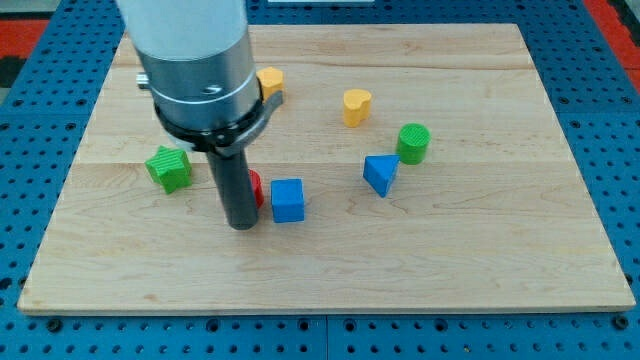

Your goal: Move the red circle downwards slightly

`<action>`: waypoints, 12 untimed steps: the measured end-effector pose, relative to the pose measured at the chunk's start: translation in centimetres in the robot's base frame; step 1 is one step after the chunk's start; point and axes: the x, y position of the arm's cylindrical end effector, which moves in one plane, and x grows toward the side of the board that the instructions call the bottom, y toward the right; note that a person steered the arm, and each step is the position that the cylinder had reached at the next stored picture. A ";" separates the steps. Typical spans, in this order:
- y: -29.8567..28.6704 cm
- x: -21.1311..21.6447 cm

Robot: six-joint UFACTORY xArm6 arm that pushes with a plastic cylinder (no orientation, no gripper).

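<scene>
The red circle (pixel 256 188) is mostly hidden behind my rod; only a thin red sliver shows at the rod's right side, just left of the blue cube (pixel 288 200). My tip (pixel 241 225) rests on the board at the view's lower left of centre, just below and in front of the red circle, seemingly touching it.
A green block (pixel 168 168) lies at the view's left. A yellow block (pixel 270 81) peeks out by the arm's housing. A yellow heart (pixel 356 106), a green cylinder (pixel 413 143) and a blue triangle (pixel 380 174) lie to the right on the wooden board (pixel 480 260).
</scene>
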 end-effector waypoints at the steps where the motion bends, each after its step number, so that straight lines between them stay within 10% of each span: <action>1: 4.4 0.0; 4: 1.5 0.3; 8: 0.4 -10.4; 12: -1.2 -5.0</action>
